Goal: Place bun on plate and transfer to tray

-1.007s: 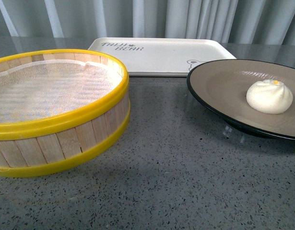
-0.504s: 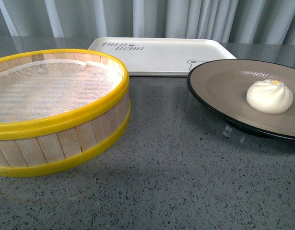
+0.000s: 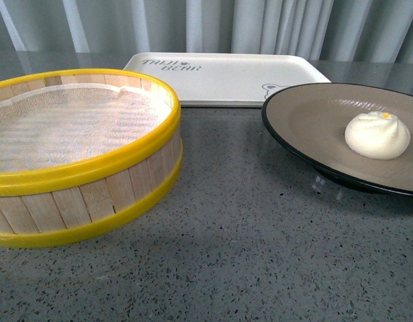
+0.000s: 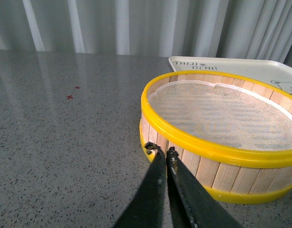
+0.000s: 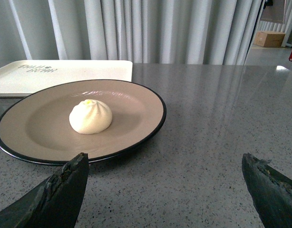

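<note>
Surface: speckled grey tabletop (image 3: pixel 260 255); backdrop: pale pleated curtain (image 3: pixel 260 20). Contents: bun (image 3: pixel 377 135) on plate (image 3: pixel 307 117), tray (image 3: pixel 226 77) beyond, basket (image 3: pixel 78 198) alongside. Tools: left gripper (image 4: pixel 162 152) clenched, empty; right gripper (image 5: pixel 164 159) spread wide.

The bun (image 3: pixel 377 135) lies on the plate (image 3: pixel 307 117), right of the steamer basket (image 3: pixel 78 201); tray (image 3: pixel 226 77) behind both

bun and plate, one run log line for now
bun: on plate | plate: not on tray | left tool: shut | right tool: open
</note>
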Controlling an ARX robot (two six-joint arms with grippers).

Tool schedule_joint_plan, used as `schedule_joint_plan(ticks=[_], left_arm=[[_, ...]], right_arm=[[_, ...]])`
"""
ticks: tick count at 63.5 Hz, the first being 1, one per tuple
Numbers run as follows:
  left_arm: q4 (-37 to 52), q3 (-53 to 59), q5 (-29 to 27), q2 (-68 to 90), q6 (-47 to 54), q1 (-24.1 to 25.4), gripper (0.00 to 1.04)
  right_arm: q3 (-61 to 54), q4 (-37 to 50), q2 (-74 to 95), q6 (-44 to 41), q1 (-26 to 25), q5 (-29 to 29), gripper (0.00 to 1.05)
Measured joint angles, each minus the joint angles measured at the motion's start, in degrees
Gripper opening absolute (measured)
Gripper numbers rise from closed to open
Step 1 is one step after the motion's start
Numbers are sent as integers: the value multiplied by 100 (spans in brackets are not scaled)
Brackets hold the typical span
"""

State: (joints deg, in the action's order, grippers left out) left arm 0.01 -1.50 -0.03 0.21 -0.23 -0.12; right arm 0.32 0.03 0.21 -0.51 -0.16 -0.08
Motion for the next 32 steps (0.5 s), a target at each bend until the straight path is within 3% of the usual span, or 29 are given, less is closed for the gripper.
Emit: schedule_joint_plan(ticks=[7,20,25,32], left_arm=[[0,0,0,0,0,0,35],[0,0,0,0,0,0,69],[0,0,0,0,-2,0,83],[0,0,7,0,4,0,100]], right_arm=[[0,0,0,0,0,0,96],[0,-7,4,-11,2,13,96],[205,-417,289,-363,232,549,96],[638,439,1311,-568,125,409,96]])
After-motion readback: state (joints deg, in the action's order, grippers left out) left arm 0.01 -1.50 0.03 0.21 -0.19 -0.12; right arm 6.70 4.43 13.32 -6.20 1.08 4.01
